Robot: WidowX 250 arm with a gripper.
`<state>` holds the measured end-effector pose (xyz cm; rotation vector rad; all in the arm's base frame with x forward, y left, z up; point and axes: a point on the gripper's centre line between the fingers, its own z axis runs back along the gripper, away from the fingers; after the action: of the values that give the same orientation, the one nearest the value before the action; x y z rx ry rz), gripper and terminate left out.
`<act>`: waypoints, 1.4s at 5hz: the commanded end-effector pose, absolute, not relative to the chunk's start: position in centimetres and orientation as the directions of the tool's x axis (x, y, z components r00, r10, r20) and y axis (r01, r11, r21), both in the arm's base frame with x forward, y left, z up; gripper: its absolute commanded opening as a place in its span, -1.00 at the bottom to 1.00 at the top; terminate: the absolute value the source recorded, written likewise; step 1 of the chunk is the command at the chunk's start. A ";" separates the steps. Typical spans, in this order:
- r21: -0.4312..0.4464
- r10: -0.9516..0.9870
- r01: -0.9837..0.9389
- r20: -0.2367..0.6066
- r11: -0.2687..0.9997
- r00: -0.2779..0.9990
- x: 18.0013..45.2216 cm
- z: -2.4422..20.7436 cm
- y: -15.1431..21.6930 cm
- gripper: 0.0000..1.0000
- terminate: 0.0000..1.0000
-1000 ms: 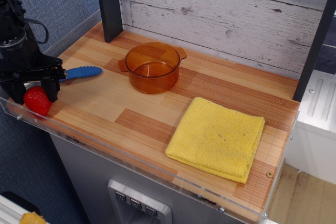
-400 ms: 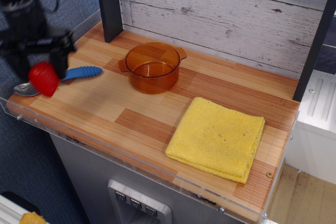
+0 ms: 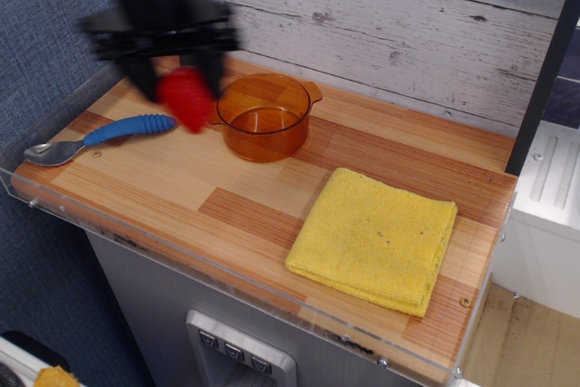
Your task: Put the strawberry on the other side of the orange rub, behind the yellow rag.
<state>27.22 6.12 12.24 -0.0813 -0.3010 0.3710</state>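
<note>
Red strawberry (image 3: 185, 97) is pinched by blurred gripper (image 3: 178, 74), held above tabletop just left of orange rub (image 3: 264, 117); yellow rag (image 3: 375, 237) is laid well apart, front-right.

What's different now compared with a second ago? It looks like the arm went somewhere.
The gripper lifted the strawberry off the left front edge of the table and carried it right and back; it now hangs, blurred, just left of the orange pot, still held. That uncovered the spoon, bowl and all. The pot, the spoon and the yellow rag have not moved.
</note>
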 end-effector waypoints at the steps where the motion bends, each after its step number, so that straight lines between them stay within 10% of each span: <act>1: -0.195 0.254 -0.191 0.380 0.962 0.889 31.1 12.5 1.3 -1.00 -1.00; 7: -0.190 0.109 -0.039 0.373 0.981 0.921 38.4 4.4 -4.4 -1.00 -1.00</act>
<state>39.17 -3.98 3.10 -0.1806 -0.3570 0.0895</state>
